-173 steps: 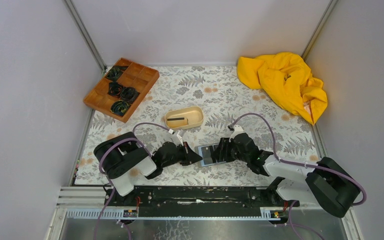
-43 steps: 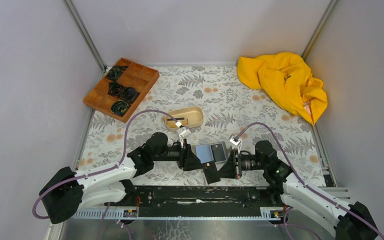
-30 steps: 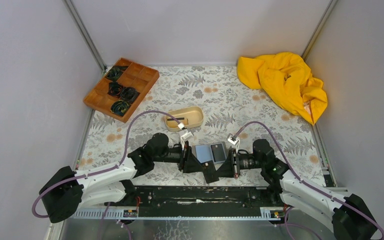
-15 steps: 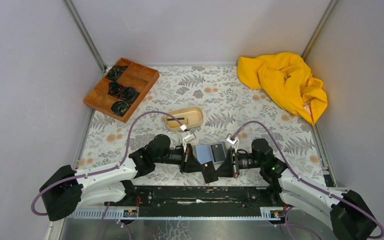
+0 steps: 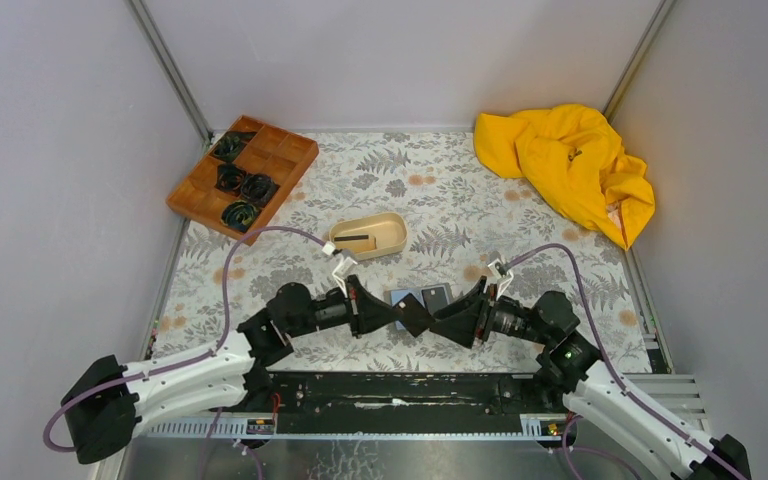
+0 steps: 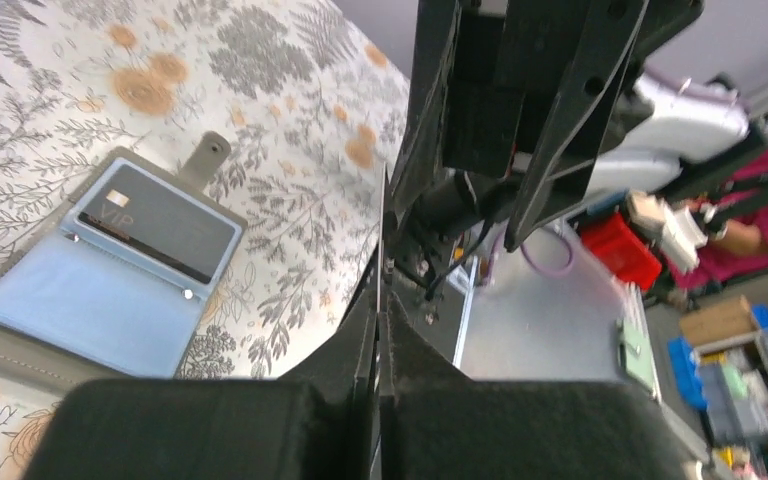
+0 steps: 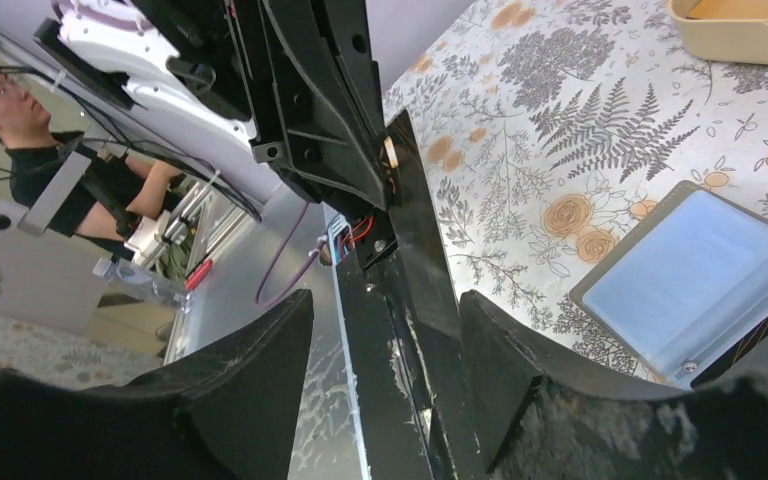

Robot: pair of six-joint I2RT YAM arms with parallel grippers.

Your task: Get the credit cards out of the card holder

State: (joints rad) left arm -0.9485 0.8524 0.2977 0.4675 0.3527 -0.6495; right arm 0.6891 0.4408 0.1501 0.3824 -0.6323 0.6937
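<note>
Left end effector (image 5: 397,314) pinches one freed dark card (image 7: 410,260); right end effector (image 5: 438,322) gapes around it. We count a grey card (image 6: 155,222) left in the open card holder (image 6: 90,310).

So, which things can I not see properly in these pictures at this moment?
Held dark card: edge-on in the left wrist view, so its face is unreadable.
Card holder: in the top view the held card covers part of it; the right wrist view shows only the blue half.
Cards under the VIP card: hidden, if any.
</note>
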